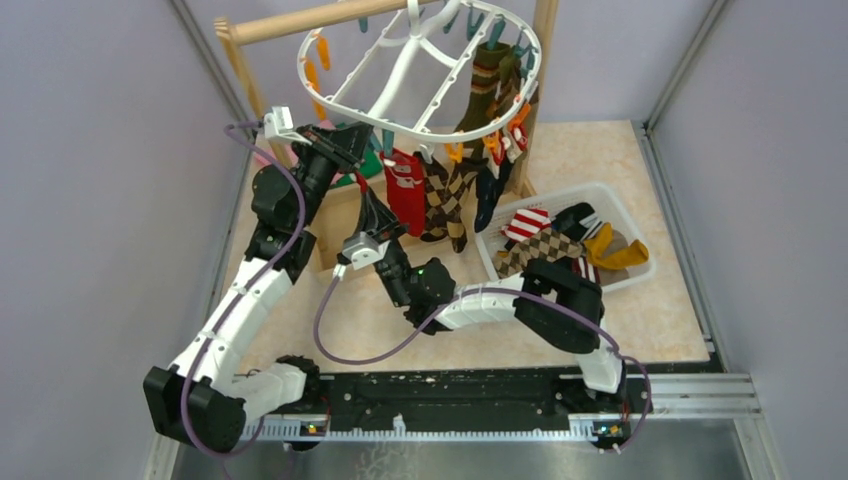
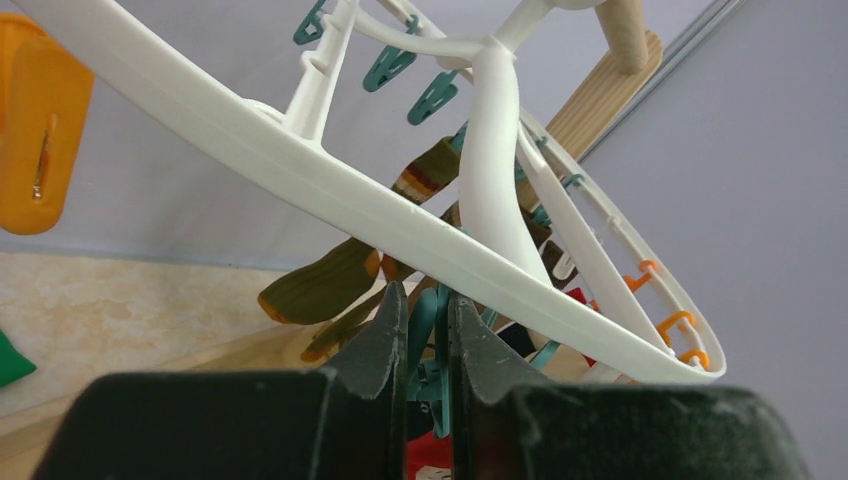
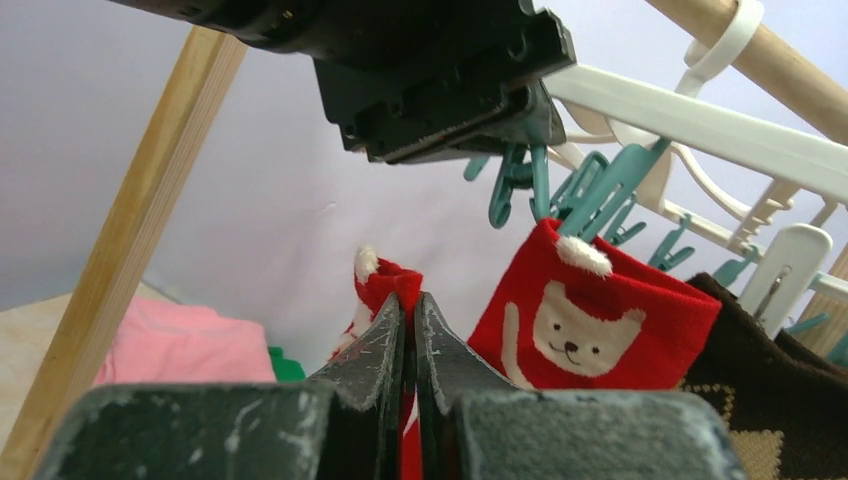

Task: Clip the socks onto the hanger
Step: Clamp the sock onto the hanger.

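Observation:
The white oval hanger (image 1: 330, 100) hangs from the rack at the top, with brown argyle and red socks (image 1: 445, 195) clipped along its near edge and brown-green striped socks at its far right side. My left gripper (image 1: 365, 140) is under its left rim, shut on a teal clip (image 2: 430, 325) that dangles below the white frame (image 2: 300, 165). My right gripper (image 1: 372, 205) sits just below it, shut on the top edge of a red-and-white sock (image 3: 400, 280). Beside it a matching red sock with a bear face (image 3: 600, 315) hangs from a teal clip (image 3: 515, 180). The left gripper's body (image 3: 440, 70) is right above the held sock.
The wooden pole rack (image 1: 300, 22) carries the hanger. A white basket (image 1: 625, 215) at the right holds several loose socks (image 1: 545, 245). Pink (image 3: 180, 340) and green cloths lie behind the left post. Orange clips (image 2: 35, 130) dangle on the hanger's left side.

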`<state>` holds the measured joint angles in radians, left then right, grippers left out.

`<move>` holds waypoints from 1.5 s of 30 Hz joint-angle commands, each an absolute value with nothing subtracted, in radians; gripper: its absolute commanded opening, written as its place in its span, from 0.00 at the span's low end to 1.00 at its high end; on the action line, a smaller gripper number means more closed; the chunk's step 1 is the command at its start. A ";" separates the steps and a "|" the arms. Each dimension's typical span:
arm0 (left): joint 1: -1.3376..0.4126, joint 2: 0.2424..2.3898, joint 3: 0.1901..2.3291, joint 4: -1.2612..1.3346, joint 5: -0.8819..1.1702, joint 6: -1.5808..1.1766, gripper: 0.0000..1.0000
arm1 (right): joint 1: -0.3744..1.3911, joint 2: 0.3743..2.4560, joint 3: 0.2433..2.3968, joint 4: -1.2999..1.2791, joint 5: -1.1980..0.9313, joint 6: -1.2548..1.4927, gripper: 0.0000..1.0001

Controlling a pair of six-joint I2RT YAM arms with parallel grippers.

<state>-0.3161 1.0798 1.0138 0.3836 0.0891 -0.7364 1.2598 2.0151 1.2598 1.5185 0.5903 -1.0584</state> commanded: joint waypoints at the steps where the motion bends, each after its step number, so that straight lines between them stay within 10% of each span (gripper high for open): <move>1: -0.308 1.114 1.036 0.353 0.061 -0.777 0.04 | 1.235 2.036 1.313 1.724 0.530 -1.117 0.00; 45: -0.305 1.168 1.195 0.145 0.010 -0.978 0.01 | 1.182 2.171 1.637 1.722 0.743 -1.432 0.00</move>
<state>-0.3099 1.1503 1.1660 0.2455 0.0776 -0.9226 1.2041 2.1422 1.5482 1.5196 0.7246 -1.3911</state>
